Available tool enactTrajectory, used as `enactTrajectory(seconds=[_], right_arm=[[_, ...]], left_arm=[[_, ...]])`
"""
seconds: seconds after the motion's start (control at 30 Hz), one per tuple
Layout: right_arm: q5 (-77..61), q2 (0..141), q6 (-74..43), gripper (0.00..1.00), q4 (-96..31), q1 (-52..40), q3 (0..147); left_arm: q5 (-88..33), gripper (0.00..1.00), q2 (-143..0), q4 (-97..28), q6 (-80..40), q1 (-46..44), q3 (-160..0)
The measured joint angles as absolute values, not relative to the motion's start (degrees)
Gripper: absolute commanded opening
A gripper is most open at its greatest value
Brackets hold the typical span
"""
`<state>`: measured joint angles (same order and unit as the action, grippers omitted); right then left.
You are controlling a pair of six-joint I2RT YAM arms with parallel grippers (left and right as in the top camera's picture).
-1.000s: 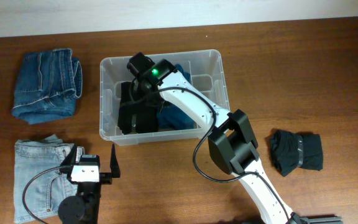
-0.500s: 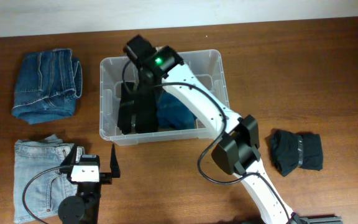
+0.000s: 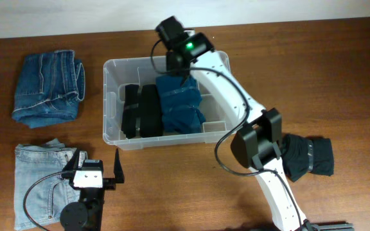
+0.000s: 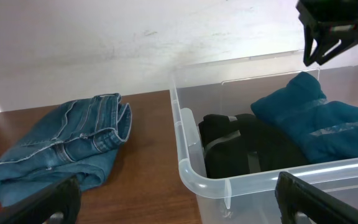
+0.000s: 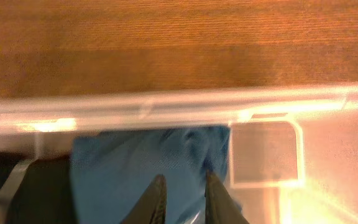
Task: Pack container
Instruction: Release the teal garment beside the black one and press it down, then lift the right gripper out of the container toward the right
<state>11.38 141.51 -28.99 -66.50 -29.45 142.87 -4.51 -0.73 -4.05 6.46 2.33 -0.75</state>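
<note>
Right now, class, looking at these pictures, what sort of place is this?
Probably a robot test bench for packing clothes: a wooden table against a plain white wall, folded jeans laid out, and a clear plastic bin part filled with rolled garments.

No readable text, labels, brands or numbers are showing anywhere in these views; nothing legible on any surface.

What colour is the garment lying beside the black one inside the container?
Teal blue garment; the overhead view shows it best.
</note>
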Motion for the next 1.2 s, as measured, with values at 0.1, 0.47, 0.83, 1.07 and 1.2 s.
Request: enactTrajectory(seconds=[0.1, 0.47, 0.83, 1.07, 1.2], right_arm=[[9.8, 141.6, -28.2, 0.12, -64.4, -27.7, 140.9], [6.0, 141.8, -27.8, 0.07, -61.1, -28.2, 136.1], [5.9, 141.9, -27.4, 0.05, -59.7, -28.2, 133.1], [6.4, 141.0, -26.6, 0.12, -64.5, -28.2, 134.4], [6.4, 138.7, -26.1, 0.38, -70.2, -28.2, 138.1]], left_arm=[[-4.5, 0.99, -0.7, -4.1, 6.5, 2.3, -0.8], [-4.5, 0.99, -0.7, -4.1, 6.5, 2.3, -0.8], [-4.5, 0.99, -0.7, -4.1, 6.5, 2.3, -0.8], [-4.5, 0.99, -0.7, -4.1, 6.5, 2.3, -0.7], [-4.5, 0.99, -0.7, -4.1, 6.5, 2.3, -0.8]])
